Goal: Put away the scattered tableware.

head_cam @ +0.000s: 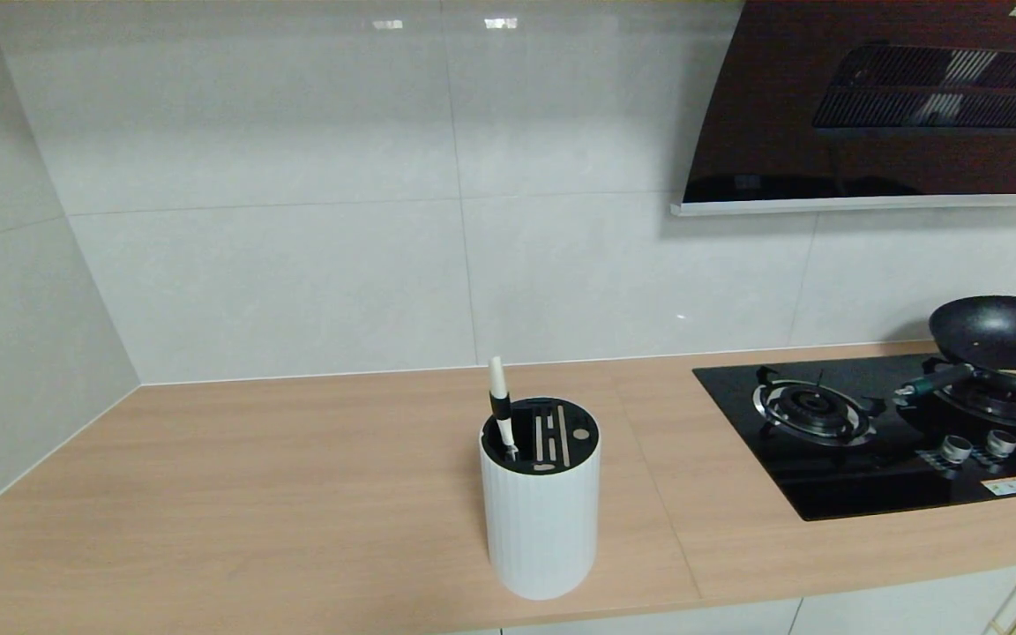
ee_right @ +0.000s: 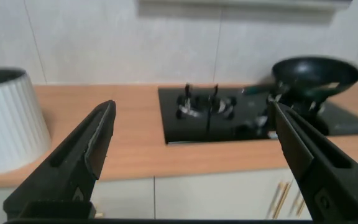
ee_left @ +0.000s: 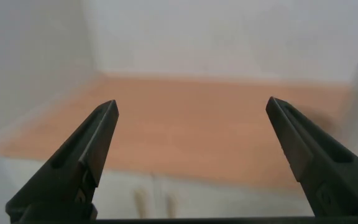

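Note:
A white ribbed cylindrical holder [head_cam: 541,503] with a black slotted top stands near the front edge of the wooden counter [head_cam: 296,494]. One utensil with a white and black handle [head_cam: 500,401] stands upright in a slot on its left side. In the right wrist view the holder [ee_right: 8,118] sits to one side. My left gripper [ee_left: 191,115] is open, held off the counter's front edge with nothing between its fingers. My right gripper [ee_right: 191,115] is also open and empty, in front of the counter facing the stove.
A black gas hob [head_cam: 887,432] is set into the counter at the right, with a black frying pan [head_cam: 1002,339] on its far burner. A dark range hood [head_cam: 878,106] hangs above. White cabinet fronts [ee_right: 216,196] run below the counter. Tiled walls close the back and left.

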Controlling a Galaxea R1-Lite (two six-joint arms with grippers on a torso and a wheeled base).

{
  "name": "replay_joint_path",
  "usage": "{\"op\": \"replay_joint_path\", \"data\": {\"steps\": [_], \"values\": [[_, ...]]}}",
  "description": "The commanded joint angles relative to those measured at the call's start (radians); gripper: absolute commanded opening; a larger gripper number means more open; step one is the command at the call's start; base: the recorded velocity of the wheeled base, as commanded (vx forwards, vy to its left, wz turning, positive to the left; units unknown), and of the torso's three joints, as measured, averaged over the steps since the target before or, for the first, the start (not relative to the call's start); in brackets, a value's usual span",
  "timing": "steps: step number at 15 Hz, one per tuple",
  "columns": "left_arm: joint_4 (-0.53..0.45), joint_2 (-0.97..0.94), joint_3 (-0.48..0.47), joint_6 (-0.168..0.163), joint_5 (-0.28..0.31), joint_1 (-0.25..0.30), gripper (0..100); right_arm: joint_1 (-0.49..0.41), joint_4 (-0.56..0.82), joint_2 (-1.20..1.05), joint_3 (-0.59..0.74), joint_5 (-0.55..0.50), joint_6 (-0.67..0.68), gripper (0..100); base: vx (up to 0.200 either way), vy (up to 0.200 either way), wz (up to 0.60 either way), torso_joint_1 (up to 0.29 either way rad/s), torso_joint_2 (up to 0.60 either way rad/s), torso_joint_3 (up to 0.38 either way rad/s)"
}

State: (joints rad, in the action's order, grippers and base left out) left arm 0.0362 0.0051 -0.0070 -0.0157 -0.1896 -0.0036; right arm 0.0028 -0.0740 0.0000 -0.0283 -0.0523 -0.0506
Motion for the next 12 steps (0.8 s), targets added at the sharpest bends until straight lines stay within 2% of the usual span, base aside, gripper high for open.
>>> {"op": "replay_joint_path", "data": {"steps": [1,2,3,4,5,7,12], "values": [[-0.007,-0.005,0.007,0.007,0.068,0.002,100,0.000,0.023,0.000,0.028,0.005,0.020,100,0.000,0.000,0.00,0.000,0.00,0.000],[-0.007,-0.005,0.007,0.008,0.104,0.002,100,0.000,0.023,0.000,0.028,0.005,0.020,100,0.000,0.000,0.00,0.000,0.00,0.000],[-0.024,-0.005,0.007,0.016,0.177,0.002,100,0.000,0.023,0.000,0.028,0.005,0.018,100,0.000,0.000,0.00,0.000,0.00,0.000],[-0.032,-0.005,0.007,0.008,0.200,0.002,100,0.000,0.028,0.000,0.028,0.009,0.018,100,0.000,0.000,0.00,0.000,0.00,0.000],[-0.035,-0.005,0.007,-0.004,0.206,0.002,100,0.000,0.080,0.000,0.028,0.039,0.017,100,0.000,0.000,0.00,0.000,0.00,0.000],[-0.036,-0.005,0.007,-0.024,0.217,0.002,100,0.000,0.074,0.000,0.028,0.055,0.020,100,0.000,0.000,0.00,0.000,0.00,0.000],[-0.039,-0.005,0.007,-0.023,0.219,0.001,100,0.002,0.074,0.000,0.028,0.057,0.020,100,0.000,0.000,0.00,0.000,0.00,0.000]]}}
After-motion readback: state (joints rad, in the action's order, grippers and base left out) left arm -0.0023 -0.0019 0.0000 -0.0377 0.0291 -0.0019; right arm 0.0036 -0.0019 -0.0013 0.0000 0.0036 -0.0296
